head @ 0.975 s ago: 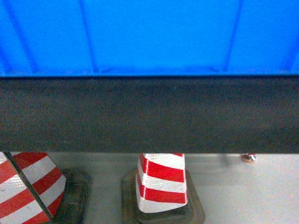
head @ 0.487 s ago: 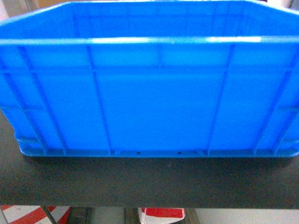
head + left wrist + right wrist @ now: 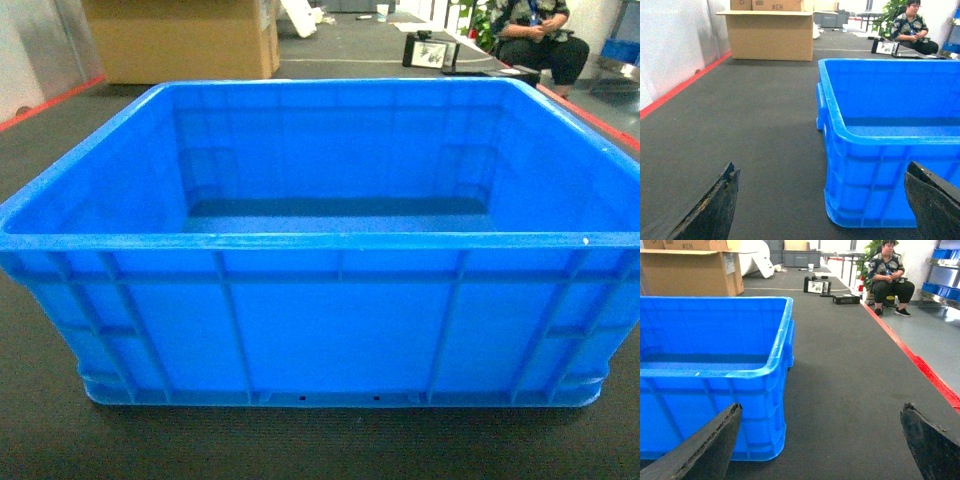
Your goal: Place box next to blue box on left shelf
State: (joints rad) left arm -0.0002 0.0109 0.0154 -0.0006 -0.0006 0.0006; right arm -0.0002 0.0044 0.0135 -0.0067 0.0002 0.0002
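Box [image 3: 330, 340]: sat empty on the dark mat, rigid, bulky, probably light. You would grip under its side rims. Left end effector [image 3: 822, 200] and right end effector [image 3: 820, 440] gaped wide, empty.

Open dark carpet is seen on both sides of the box [image 3: 330, 330]. To its left, bare floor runs back to a cardboard carton [image 3: 771, 35] by the wall. To its right, floor is free up to a red floor line [image 3: 920, 365]; a seated person [image 3: 890, 275] and small black cases [image 3: 832, 290] are well behind. The box's interior is unobstructed from above.
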